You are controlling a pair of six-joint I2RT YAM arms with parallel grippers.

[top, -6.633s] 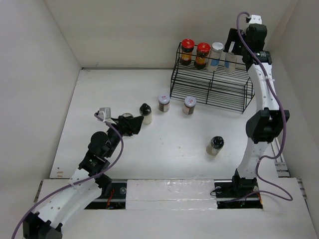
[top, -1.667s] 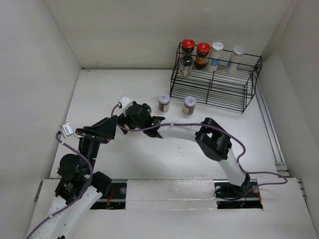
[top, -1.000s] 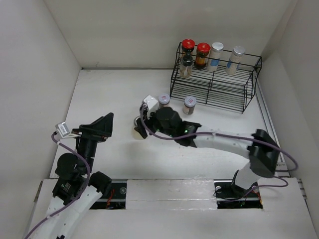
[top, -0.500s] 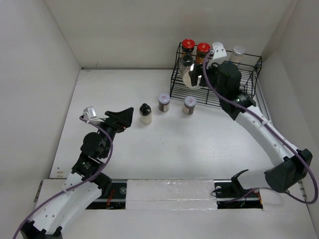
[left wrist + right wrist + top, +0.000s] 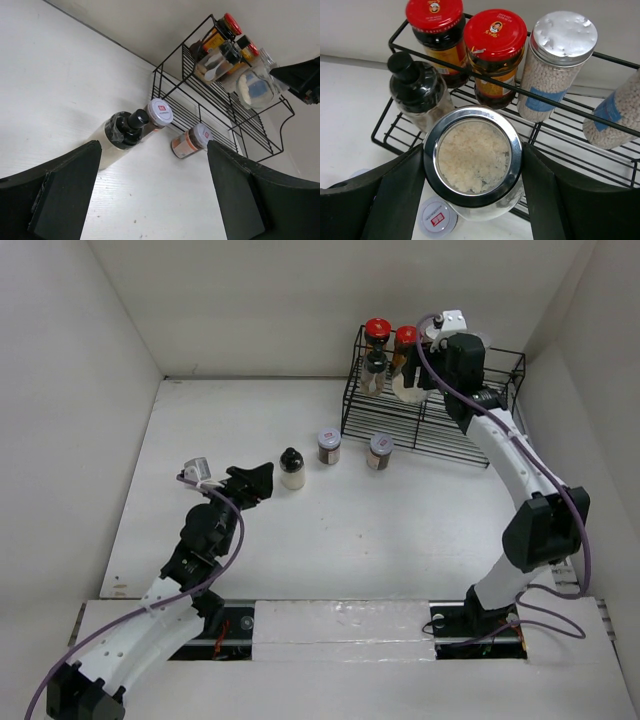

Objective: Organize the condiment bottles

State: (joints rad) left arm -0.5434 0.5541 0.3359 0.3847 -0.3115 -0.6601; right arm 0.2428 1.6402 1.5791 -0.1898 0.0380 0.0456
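Condiment bottles [image 5: 329, 447] are seen from above, some on the counter [image 5: 200, 430], some in the black wire rack [image 5: 462, 422]. A cream black-capped bottle [image 5: 292, 468] stands just beside the left hand [image 5: 258, 482].

In the left wrist view, its fingers are spread apart, with nothing between them.

In the right wrist view, a clear silver-rimmed jar [image 5: 472, 157] is clamped in the right hand [image 5: 474, 187] at the rack, in front of two red-capped jars [image 5: 495, 45].

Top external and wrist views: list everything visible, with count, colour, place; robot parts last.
Wire rack: one, black, far right of table.
Red-capped dark jars: two, rack's back row.
Silver-lidded blue-labelled clear jars: two, right of those.
Black-capped clear bottle: one, on rack, front left.
Cream black-capped bottle: one, table, left of rack.
Pale-lidded dark spice jars: two, table, before rack.
Chrome-rimmed clear jar of white grains: one, held over rack.
Left gripper: black, open, near cream bottle.
Right gripper: black, shut on that jar.
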